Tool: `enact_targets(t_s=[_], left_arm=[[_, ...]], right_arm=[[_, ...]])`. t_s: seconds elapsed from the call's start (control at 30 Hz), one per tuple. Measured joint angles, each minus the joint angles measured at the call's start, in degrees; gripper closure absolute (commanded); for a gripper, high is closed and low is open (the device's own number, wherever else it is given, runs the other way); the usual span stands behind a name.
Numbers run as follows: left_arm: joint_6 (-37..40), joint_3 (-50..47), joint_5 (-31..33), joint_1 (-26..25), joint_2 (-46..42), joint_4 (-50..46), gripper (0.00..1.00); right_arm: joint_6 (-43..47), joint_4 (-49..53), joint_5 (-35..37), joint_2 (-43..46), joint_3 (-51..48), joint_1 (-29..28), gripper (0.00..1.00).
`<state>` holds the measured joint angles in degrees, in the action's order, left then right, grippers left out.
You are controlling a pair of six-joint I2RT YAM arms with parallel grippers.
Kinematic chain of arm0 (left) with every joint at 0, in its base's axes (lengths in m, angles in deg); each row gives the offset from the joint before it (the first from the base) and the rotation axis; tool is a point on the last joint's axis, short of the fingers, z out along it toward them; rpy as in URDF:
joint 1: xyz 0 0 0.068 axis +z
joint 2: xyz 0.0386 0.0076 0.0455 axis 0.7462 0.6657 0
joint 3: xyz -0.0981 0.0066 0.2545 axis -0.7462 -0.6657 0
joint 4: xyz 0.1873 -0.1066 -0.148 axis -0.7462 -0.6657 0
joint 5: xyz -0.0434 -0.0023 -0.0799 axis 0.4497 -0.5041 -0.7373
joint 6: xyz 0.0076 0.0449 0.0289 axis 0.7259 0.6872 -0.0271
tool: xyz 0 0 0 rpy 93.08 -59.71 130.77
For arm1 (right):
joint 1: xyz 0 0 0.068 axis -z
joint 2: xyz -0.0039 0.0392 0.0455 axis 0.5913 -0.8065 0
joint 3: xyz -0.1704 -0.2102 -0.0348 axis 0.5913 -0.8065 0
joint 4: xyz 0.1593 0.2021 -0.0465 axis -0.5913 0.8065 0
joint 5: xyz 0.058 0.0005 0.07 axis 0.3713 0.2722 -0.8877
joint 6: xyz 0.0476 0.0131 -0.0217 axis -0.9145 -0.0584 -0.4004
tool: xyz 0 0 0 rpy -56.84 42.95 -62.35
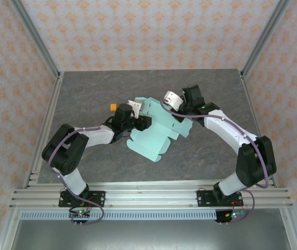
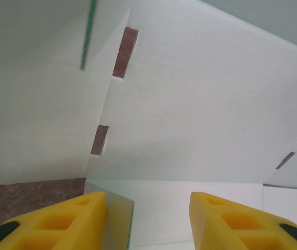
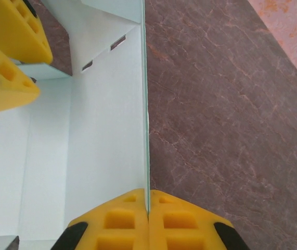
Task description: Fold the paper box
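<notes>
The paper box (image 1: 156, 134) is a pale mint die-cut sheet, partly folded up, lying mid-table between both arms. My left gripper (image 1: 139, 123) reaches in from the left. In the left wrist view it (image 2: 148, 208) stands open over the card's white inner face (image 2: 190, 120), and a thin upright flap (image 2: 118, 213) rests against the left finger. My right gripper (image 1: 182, 111) comes from the right and is shut (image 3: 148, 200) on the edge of an upright wall of the paper box (image 3: 106, 130). The left gripper's yellow fingers (image 3: 5, 83) show at that view's top left.
A tiny orange piece (image 1: 113, 108) lies just left of the sheet. The dark marbled table (image 1: 86, 91) is bounded by aluminium posts (image 1: 36, 44) and patterned walls. Bare table (image 3: 226, 114) lies beyond the pinched wall.
</notes>
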<state>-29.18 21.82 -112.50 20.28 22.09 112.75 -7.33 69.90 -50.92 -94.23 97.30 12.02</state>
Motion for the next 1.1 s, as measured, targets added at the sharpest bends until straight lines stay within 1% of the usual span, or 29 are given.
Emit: enact_targets(t_s=[0.2, 0.27, 0.43, 0.53, 0.67, 0.77, 0.93, 1.1], left_arm=[[-1.66, -4.22, 3.34, 1.70, -8.20, -2.62, 0.49], [-2.86, -5.64, 5.38, 3.23, -11.34, -4.59, 0.48], [-7.19, -8.52, 10.21, 8.70, -18.10, -8.26, 0.43], [-8.81, -9.46, 11.82, 11.37, -19.69, -8.76, 0.42], [-9.16, -9.44, 12.48, 13.38, -18.80, -8.87, 0.41], [-9.07, -8.33, 12.44, 15.30, -16.04, -9.31, 0.41], [-7.78, -1.81, 11.63, 19.37, -8.98, -14.14, 0.42], [-5.22, 5.77, 8.13, 19.82, -3.21, -19.10, 0.43]], right_arm=[[4.61, -3.56, 1.44, 1.36, -2.12, -0.42, 1.00], [6.84, -5.46, 2.67, 1.90, -3.69, -1.20, 1.00], [13.40, -12.28, 7.50, 2.05, -8.15, -5.22, 1.00], [17.31, -17.25, 10.19, 2.05, -11.19, -7.45, 1.00], [23.39, -24.94, 13.55, 1.92, -15.43, -9.64, 1.00], [27.87, -30.95, 15.47, 1.46, -17.99, -10.56, 1.00], [33.99, -38.93, 17.16, 0.04, -20.39, -10.88, 1.00], [38.82, -45.64, 17.81, -1.53, -22.62, -11.02, 1.00]])
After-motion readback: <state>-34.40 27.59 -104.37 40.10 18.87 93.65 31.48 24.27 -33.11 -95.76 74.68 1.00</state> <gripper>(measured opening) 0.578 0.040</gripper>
